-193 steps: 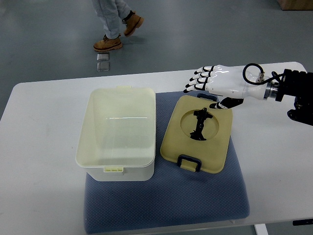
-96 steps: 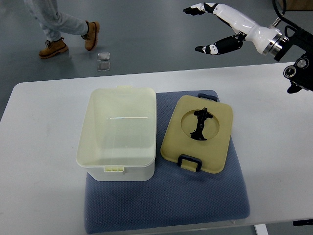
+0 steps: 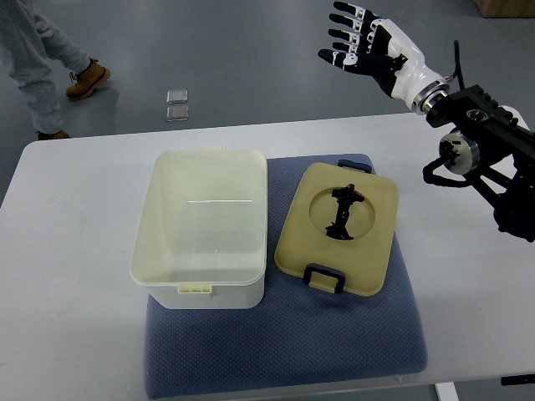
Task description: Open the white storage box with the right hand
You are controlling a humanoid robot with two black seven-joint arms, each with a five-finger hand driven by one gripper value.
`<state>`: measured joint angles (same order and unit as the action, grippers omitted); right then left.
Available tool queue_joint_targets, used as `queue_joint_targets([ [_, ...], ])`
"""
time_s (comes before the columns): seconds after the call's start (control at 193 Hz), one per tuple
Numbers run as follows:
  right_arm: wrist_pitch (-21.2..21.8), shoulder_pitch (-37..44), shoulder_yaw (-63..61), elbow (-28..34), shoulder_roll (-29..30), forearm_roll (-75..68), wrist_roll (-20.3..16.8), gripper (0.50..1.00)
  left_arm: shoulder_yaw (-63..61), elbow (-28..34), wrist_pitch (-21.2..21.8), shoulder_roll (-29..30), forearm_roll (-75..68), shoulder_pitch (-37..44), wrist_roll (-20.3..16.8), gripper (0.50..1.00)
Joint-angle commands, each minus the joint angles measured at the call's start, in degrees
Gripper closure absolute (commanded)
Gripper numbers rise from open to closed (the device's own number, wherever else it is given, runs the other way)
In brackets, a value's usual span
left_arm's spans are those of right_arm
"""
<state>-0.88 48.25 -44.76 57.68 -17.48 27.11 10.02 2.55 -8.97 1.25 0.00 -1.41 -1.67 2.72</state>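
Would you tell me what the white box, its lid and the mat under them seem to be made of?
White box: apparently smooth, glossy plastic; a light streak glints inside. Lid: likely matte tan plastic with a black handle. Mat: blue, dimpled surface, probably foam or fabric.

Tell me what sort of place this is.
Probably a robotics lab or test hall, not a home. A white table stands on a bare grey floor, a person's legs pass behind it, and the robot's right hand hangs open beyond the table's far edge, clear of the storage box.

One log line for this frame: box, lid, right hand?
white storage box: open | beige lid: off, beside box on blue mat | right hand: open, raised, empty
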Motion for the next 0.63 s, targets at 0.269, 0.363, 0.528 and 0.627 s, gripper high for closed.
queue_joint_targets([
  [0.269, 0.2, -6.1, -8.3, -2.9, 5.4, -0.1, -6.8, 0.57, 0.0, 0.0, 0.0, 0.0, 0.0, 0.0, 0.0, 0.5],
  [0.363, 0.2, -6.4, -8.3, -3.5, 5.9, -0.3, -6.6, 0.57, 0.0, 0.0, 0.0, 0.0, 0.0, 0.0, 0.0, 0.5],
  [0.528, 0.2, -6.7, -8.2, -3.7, 7.5, -0.3, -6.6, 0.57, 0.0, 0.0, 0.0, 0.0, 0.0, 0.0, 0.0, 0.5],
  [0.627, 0.2, -7.4, -8.2, -3.8, 7.8, -0.3, -6.5, 0.57, 0.0, 0.0, 0.0, 0.0, 0.0, 0.0, 0.0, 0.5],
])
